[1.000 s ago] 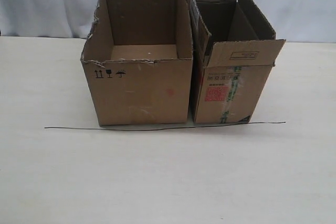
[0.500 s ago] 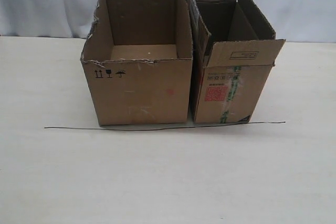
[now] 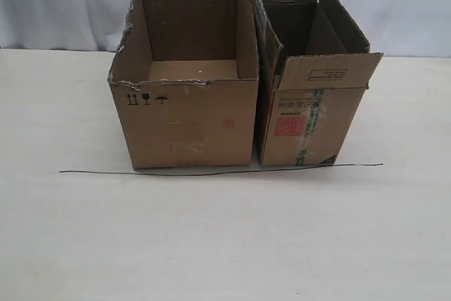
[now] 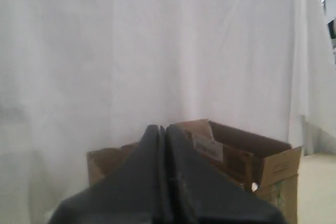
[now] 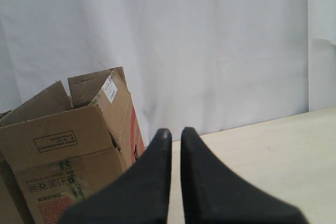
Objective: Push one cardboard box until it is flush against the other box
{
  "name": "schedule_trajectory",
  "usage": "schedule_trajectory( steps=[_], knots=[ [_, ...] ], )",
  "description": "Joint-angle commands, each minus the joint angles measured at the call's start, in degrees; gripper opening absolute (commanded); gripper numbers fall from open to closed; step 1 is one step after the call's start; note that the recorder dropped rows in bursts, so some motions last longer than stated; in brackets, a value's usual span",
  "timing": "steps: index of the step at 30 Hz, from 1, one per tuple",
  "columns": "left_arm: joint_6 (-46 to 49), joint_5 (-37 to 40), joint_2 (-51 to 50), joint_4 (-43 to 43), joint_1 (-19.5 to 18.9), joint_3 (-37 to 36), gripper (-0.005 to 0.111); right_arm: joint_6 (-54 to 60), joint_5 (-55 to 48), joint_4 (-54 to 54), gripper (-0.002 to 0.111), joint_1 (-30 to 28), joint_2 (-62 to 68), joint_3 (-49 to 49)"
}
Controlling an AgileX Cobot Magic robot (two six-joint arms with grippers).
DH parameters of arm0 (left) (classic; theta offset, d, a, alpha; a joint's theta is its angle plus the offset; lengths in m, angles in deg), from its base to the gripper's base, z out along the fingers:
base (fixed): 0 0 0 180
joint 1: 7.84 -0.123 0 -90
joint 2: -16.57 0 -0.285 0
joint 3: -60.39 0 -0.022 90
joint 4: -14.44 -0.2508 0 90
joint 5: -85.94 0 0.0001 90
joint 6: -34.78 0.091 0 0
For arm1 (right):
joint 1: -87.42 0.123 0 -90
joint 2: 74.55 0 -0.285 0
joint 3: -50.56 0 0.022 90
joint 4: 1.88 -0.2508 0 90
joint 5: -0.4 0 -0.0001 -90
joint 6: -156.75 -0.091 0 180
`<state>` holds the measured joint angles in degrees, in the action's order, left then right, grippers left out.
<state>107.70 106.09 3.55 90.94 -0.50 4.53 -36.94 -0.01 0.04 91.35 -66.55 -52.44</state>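
The wider cardboard box, with torn top edges and black handling symbols, stands left of centre on the table. The other box, narrower and taller, with a red label and a green-printed strip, stands right beside it. Only a thin dark slit shows between their near walls. Neither gripper appears in the exterior view. My left gripper is shut and empty, raised, with the cardboard box and the other box beyond it. My right gripper is shut with nothing in it, beside the other box.
A thin dark wire lies across the pale table just in front of both boxes. A white curtain hangs behind them.
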Motion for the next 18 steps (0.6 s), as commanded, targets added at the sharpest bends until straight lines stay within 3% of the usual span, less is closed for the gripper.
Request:
schedule_trajectory(
  steps=[1,8,13,16,17,18],
  knots=[
    [0.14,-3.22,2.61,-4.79,0.42,-6.25,0.0,-0.4,-0.3,0.42,0.005,0.08,-0.21,0.22],
    [0.68,-4.21,5.24,-11.25,0.04,-16.53,0.0,-0.4,-0.17,0.44,0.005,0.08,-0.21,0.22],
    [0.68,-11.64,5.24,-15.0,0.04,-20.69,0.0,-0.4,-0.17,0.44,0.005,0.08,-0.21,0.22],
    [-0.01,-16.7,5.24,-11.93,0.04,-21.36,0.0,-0.4,-0.17,0.44,0.005,0.08,-0.21,0.22],
    [-4.56,-17.46,5.24,-13.89,0.04,-21.36,0.0,-0.4,-0.17,0.44,0.005,0.08,-0.21,0.22],
    [-17.27,-17.46,5.24,-23.8,-0.04,-21.36,0.0,-0.4,-0.17,0.44,0.005,0.08,-0.21,0.22]
  ],
)
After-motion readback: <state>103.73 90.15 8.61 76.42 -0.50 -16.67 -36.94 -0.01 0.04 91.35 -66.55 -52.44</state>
